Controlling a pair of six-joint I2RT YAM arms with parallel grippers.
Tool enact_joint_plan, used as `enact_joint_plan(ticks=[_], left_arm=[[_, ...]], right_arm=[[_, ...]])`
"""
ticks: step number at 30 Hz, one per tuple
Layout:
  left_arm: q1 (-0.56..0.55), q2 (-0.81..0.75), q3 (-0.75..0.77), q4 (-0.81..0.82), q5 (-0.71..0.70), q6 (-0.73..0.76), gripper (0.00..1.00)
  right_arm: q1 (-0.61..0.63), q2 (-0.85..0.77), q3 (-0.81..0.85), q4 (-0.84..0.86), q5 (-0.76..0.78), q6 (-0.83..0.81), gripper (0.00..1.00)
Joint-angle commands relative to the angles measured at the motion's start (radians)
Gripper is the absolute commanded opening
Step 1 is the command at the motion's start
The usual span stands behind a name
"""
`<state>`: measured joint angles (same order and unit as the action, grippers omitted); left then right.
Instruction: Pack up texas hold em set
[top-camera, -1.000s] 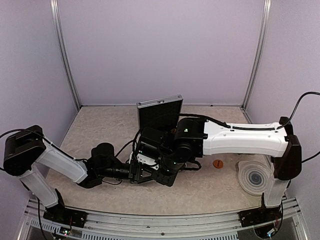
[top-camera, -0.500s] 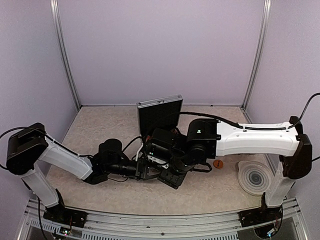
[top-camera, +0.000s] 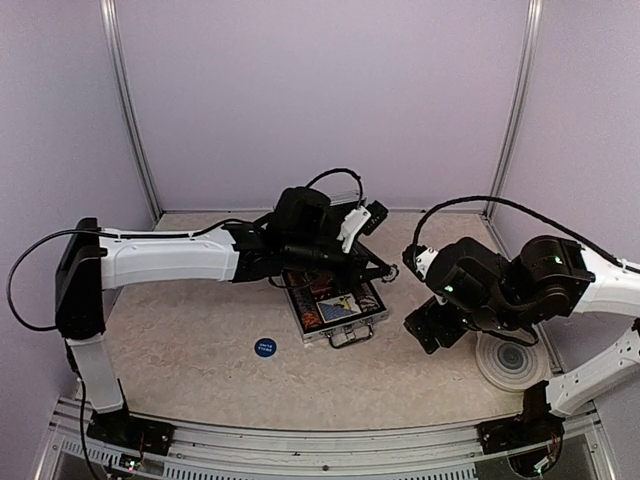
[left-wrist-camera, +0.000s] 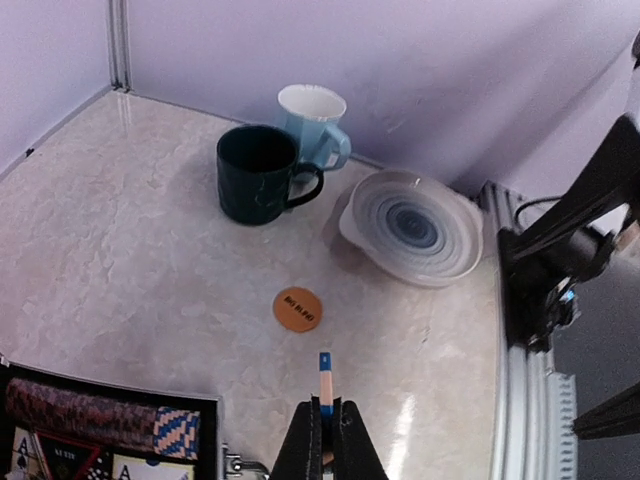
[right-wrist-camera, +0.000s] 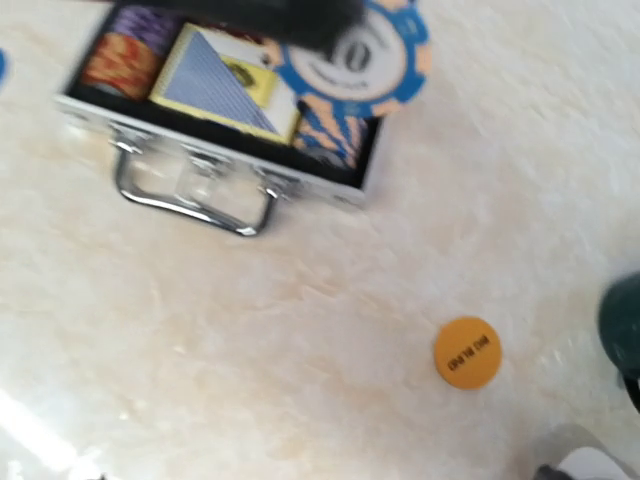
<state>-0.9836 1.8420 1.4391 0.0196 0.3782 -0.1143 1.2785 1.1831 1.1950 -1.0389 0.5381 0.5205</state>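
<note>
The texas hold em set (top-camera: 335, 305) is lying open; the left end effector (left-wrist-camera: 325, 412), pinching a blue chip (left-wrist-camera: 325, 372), should be lowering it slowly, flat, inside.

The walls (top-camera: 320, 100) are pale purple and plain. Shiny metal poles (top-camera: 130, 110) stand in the two back corners. The table (top-camera: 180, 320) top is beige and looks like stone. A grey metal rail (top-camera: 300, 440) runs along its near edge.
</note>
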Motion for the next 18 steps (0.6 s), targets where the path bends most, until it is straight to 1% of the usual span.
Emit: enact_joint_plan(ticks=[1,4,7,13,18], left_arm=[[-0.006,0.214,0.189,-0.336,-0.035,0.360,0.00],[-0.001,0.319,0.329,-0.421,-0.049,0.456,0.00],[0.011,0.385,0.401,-0.425,-0.069,0.513,0.00],[0.016,0.446,0.481,-0.443,-0.138,0.586,0.00],[0.018,0.469,0.462,-0.422,-0.198,0.587,0.00]], right_arm=[[-0.015,-0.017,-0.074,0.049,0.080,0.054,0.93],[-0.029,-0.015,-0.092,0.051,0.094,0.050,0.95],[-0.033,-0.028,-0.098,0.051,0.088,0.045,0.95],[-0.038,-0.102,-0.134,0.039,0.100,0.048,0.95],[-0.040,-0.158,-0.146,0.068,0.075,0.045,0.96]])
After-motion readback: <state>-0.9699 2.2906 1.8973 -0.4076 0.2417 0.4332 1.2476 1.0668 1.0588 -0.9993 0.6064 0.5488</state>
